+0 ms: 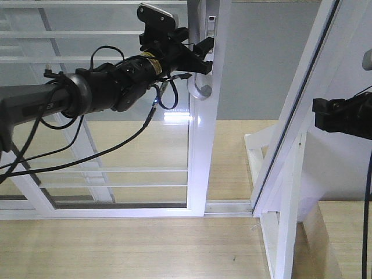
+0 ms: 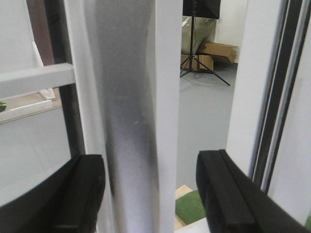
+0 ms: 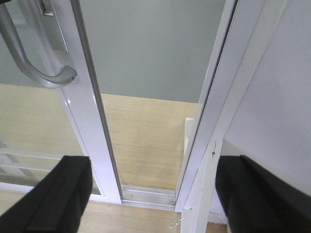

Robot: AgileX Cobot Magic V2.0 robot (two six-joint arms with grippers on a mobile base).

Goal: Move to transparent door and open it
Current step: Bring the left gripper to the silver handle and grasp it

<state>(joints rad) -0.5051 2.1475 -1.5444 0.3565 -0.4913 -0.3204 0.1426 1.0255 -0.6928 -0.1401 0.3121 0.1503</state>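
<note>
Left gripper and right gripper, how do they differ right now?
The left gripper straddles the transparent door's grey handle; the right gripper has nothing within its fingers. The left gripper is up against the door; the right gripper hangs back from it, near the fixed frame. Both are open.

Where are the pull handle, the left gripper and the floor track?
pull handle (image 3: 34, 75): right wrist view, lower curve.
left gripper (image 1: 204, 53): front view, midway between fingertips.
floor track (image 1: 228, 207): front view, bare rail.
</note>
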